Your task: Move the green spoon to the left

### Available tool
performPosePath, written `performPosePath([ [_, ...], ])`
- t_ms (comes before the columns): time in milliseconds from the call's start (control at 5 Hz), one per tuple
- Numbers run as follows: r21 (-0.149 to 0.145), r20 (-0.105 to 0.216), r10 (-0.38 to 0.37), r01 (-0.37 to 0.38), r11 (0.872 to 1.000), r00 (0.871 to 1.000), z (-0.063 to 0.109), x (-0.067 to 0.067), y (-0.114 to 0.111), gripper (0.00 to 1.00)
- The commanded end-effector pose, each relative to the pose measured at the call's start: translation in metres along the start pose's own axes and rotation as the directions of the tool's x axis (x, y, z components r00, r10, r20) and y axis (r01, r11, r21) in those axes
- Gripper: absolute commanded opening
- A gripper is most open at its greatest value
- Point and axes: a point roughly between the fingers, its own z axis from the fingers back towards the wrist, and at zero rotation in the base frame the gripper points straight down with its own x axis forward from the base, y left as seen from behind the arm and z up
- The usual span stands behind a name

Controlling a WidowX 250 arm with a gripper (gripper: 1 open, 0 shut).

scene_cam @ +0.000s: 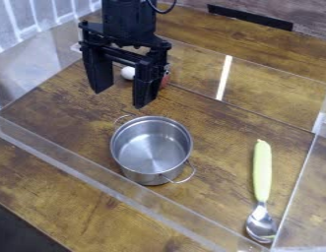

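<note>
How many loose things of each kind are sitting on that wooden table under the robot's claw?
Cookware: 1, the round shiny steel pot.
Cutlery: 1, the slim spoon with a yellow-green plastic handle and silver bowl.
Toys: 1, a small red-and-white object half hidden behind the black gripper; it may be a mushroom toy.
Total: 3.

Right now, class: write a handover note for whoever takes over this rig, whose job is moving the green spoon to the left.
Tool: open, empty, pointing down at the table's far side, above a red-and-white toy.
Spoon: flat on the table at the right, bowl toward the camera, right of the pot, untouched.
Done: nothing yet.
Left: reach the spoon, grasp it, carry it left, release.
</note>
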Motion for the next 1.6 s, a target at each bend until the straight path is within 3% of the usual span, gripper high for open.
performPosePath([
  [0,-0.004,-0.036,-0.002,0.002,1.0,0.999,-0.019,-0.002,0.003,1.0],
  [200,-0.023,-0.024,0.009,-0.01,1.0,1.0,-0.035,0.008,-0.025,1.0],
  [600,-0.063,0.031,0.03,-0.028,0.998,0.999,-0.061,0.026,-0.088,1.0],
  [1000,-0.096,0.08,-0.011,0.018,0.995,0.997,-0.059,0.035,-0.15,1.0],
  [1200,-0.108,0.109,0.036,-0.024,0.994,0.993,-0.079,0.049,-0.155,1.0],
  [1400,-0.113,0.117,0.078,-0.065,0.991,0.99,-0.084,0.059,-0.151,1.0],
])
